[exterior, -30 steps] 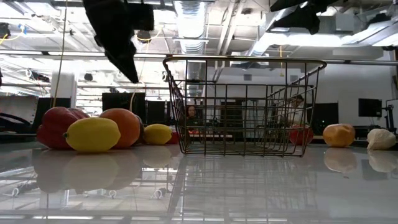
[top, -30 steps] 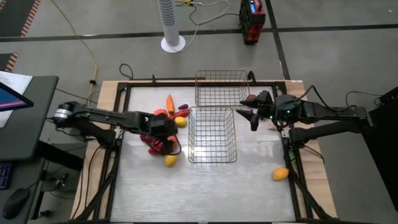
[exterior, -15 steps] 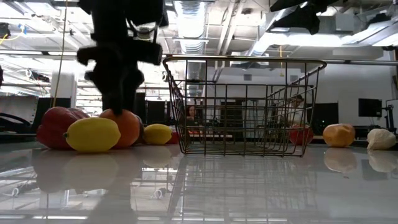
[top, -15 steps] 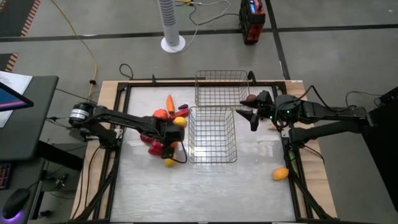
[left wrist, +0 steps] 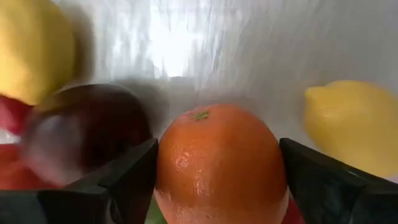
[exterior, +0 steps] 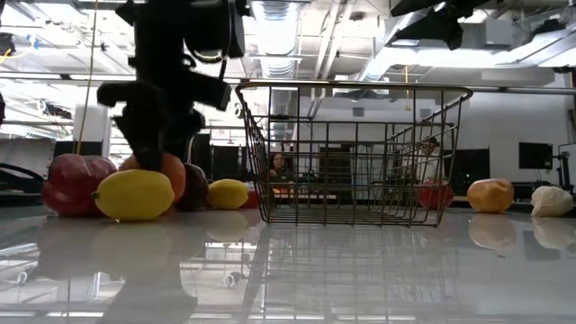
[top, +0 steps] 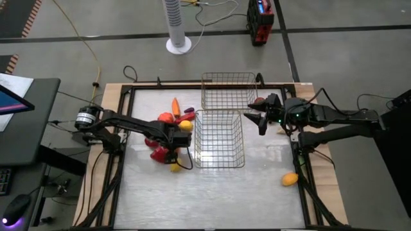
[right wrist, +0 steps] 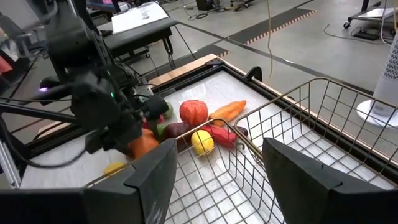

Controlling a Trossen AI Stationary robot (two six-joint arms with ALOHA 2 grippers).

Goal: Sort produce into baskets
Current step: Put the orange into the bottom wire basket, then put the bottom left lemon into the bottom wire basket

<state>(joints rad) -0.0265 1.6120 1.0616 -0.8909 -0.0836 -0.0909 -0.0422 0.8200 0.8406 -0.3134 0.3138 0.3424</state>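
Observation:
The produce lies in a pile left of the baskets: a carrot [top: 176,106], a red tomato [top: 166,117], a lemon [top: 186,126], a red pepper [top: 156,154], a second lemon [top: 174,167] and an orange [left wrist: 217,162]. My left gripper [top: 171,154] is open, pointing down over the pile. Its fingers [left wrist: 127,180] stand on either side of the orange, which rests on the table [exterior: 166,171]. A dark purple piece [left wrist: 87,134] lies beside it. My right gripper [top: 260,120] is open and empty, held above the table right of the near basket [top: 219,138]. My left gripper comes down from above with a finger close against each side of the orange [left wrist: 168,168]. I cannot tell whether the fingers touch it. The orange sits on the table among the other pieces.
The far basket [top: 229,90] stands behind the near one. An orange-yellow piece [top: 289,179] lies alone near the table's right edge. A red piece [top: 259,101] lies by the right arm. In the low view a whitish piece [exterior: 552,200] shows at the far right.
My left gripper has moved toward the table's near edge and come down over the pile, so its fingers now straddle the orange. The red piece beside it has shifted a little toward the table's left, and the dark purple piece now shows in the low view.

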